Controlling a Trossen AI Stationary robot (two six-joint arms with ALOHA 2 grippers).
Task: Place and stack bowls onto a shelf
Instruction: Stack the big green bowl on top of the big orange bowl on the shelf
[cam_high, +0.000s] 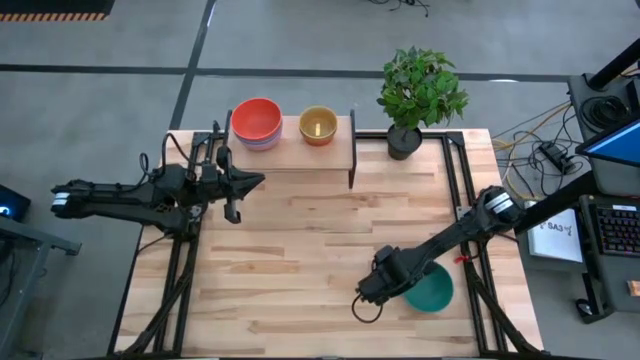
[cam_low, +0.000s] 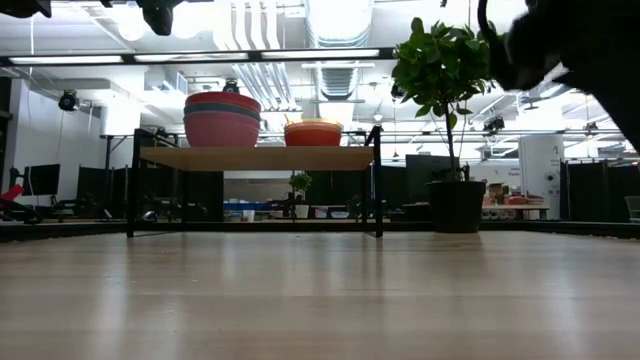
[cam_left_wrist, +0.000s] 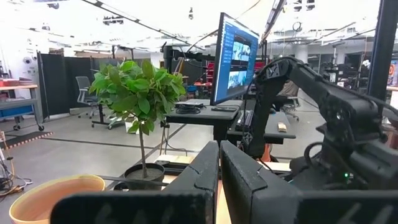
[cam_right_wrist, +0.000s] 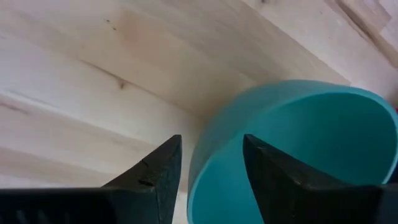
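We saw the right gripper (cam_right_wrist: 208, 180) partly open, one finger on each side of the teal bowl (cam_right_wrist: 298, 149) rim, not clamped. That bowl, plain and smooth, sat on the table (cam_high: 300, 250) near its front right. The left gripper (cam_high: 236, 186) hovered shut just before the shelf (cam_high: 300, 155), which carried a red-orange-topped stack (cam_high: 256, 122) beside a yellow-topped stack (cam_high: 318, 125).
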